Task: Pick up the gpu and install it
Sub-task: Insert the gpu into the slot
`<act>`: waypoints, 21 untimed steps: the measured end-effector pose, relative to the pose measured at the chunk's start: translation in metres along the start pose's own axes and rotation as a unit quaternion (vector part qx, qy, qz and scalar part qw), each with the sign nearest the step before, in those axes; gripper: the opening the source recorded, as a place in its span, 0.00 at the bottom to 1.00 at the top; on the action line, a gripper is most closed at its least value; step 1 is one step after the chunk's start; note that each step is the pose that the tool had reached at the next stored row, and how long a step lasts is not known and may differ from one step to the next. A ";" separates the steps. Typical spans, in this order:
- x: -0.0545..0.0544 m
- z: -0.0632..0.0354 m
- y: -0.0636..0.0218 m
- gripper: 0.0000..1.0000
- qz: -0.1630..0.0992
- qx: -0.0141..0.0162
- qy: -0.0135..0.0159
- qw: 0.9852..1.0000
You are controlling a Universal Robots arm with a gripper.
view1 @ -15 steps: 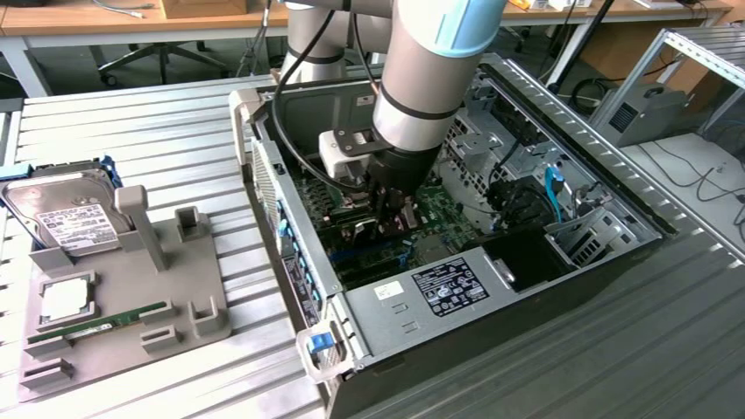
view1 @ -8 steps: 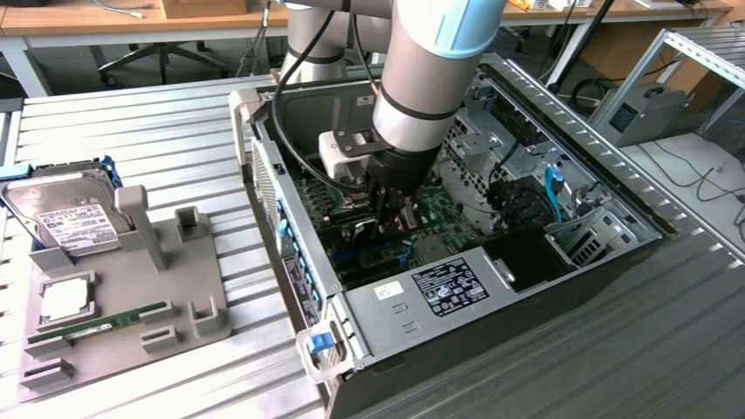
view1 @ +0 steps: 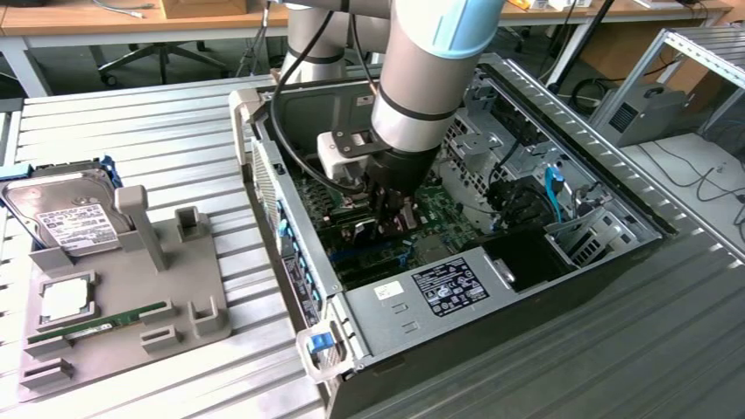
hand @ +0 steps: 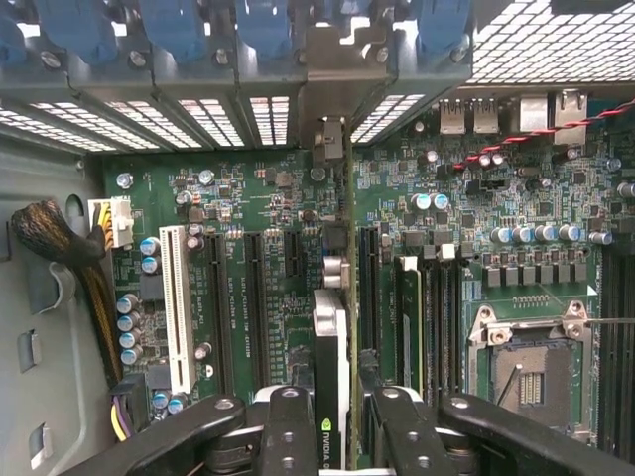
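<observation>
My gripper (view1: 390, 214) reaches down into the open computer case (view1: 605, 262), just above the green motherboard (view1: 448, 214). It is shut on the gpu (view1: 370, 229), a thin dark card. In the wrist view the gpu (hand: 333, 337) shows edge-on between the two black fingers (hand: 288, 426), over the motherboard's long expansion slots (hand: 253, 297). Its silvery end bracket (hand: 337, 69) stands against the rear slot openings of the case. Whether the card's edge sits in a slot is hidden by the card itself.
On the exterior view's left, a grey fixture (view1: 128, 305) holds a silver hard drive (view1: 70, 214), a green memory stick (view1: 99, 325) and a square chip (view1: 64, 298). Blue slot latches (hand: 268, 25), a cable bundle (hand: 50, 233) and the CPU socket (hand: 526, 367) surround the card.
</observation>
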State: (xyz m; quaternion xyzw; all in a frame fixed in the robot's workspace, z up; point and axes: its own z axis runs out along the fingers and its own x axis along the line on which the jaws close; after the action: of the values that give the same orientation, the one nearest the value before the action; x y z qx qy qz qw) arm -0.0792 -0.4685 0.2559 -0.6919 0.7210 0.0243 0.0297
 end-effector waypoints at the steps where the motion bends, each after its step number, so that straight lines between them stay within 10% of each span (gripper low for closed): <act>1: 0.000 0.0000 0.0003 0.27 0.000 0.000 0.000 1.000; 21: 0.000 0.0000 0.0011 0.27 0.000 0.000 0.000 1.000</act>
State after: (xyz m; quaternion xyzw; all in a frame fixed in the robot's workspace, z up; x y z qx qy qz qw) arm -0.0804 -0.4685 0.2559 -0.6919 0.7210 0.0242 0.0298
